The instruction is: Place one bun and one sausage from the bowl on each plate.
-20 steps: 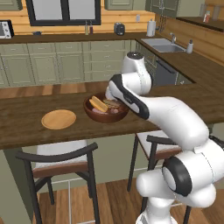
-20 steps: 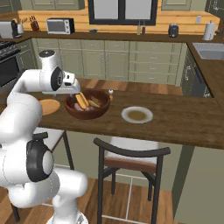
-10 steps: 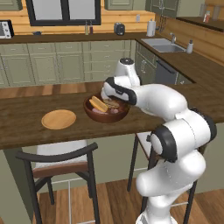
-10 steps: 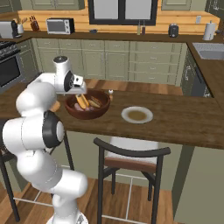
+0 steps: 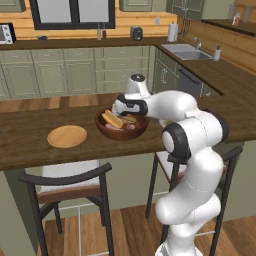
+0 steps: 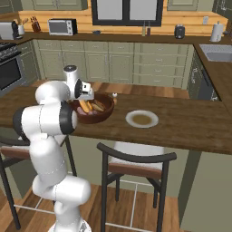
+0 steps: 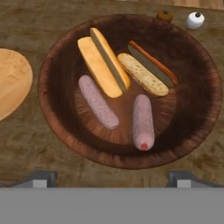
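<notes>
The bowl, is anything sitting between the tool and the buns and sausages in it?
Nothing visible does. The open tool hangs over the bowl, and both buns and both sausages lie uncovered on its bottom. Two small shakers stand outside the rim, out of the way.

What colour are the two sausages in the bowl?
Pale pinkish sausages, clearest in the hand view.

The arm has been stretched out farther over the past second, and the gripper has been brought forward from the near side of the bowl. The fingers have been spread slightly wider.
</notes>
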### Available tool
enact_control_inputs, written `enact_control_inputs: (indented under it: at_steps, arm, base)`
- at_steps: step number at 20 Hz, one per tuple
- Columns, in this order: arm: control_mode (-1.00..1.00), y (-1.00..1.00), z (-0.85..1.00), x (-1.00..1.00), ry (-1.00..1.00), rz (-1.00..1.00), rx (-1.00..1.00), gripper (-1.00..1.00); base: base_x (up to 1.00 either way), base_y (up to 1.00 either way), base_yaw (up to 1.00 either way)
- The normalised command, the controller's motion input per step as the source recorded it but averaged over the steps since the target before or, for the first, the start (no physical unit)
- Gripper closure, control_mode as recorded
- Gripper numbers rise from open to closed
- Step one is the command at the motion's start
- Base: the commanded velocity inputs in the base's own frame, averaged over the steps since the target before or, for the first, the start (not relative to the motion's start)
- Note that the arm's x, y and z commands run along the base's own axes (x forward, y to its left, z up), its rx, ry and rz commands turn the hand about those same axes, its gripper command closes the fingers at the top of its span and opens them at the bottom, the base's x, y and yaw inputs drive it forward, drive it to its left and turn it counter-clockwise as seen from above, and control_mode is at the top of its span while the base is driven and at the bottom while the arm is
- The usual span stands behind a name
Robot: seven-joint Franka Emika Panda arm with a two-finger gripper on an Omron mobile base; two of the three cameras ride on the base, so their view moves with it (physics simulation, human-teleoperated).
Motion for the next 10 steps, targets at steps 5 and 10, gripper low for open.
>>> enact_control_inputs:
  at_steps: [5, 10]
  arm:
    - [-1.00, 0.14, -0.08, 0.30, 0.00, 0.00, 0.00, -1.00]
    - [-1.00, 0.01, 0.00, 0.38, 0.00, 0.00, 0.00, -1.00]
  base:
    - [0.00, 0.00, 0.00]
    - [0.00, 0.00, 0.00]
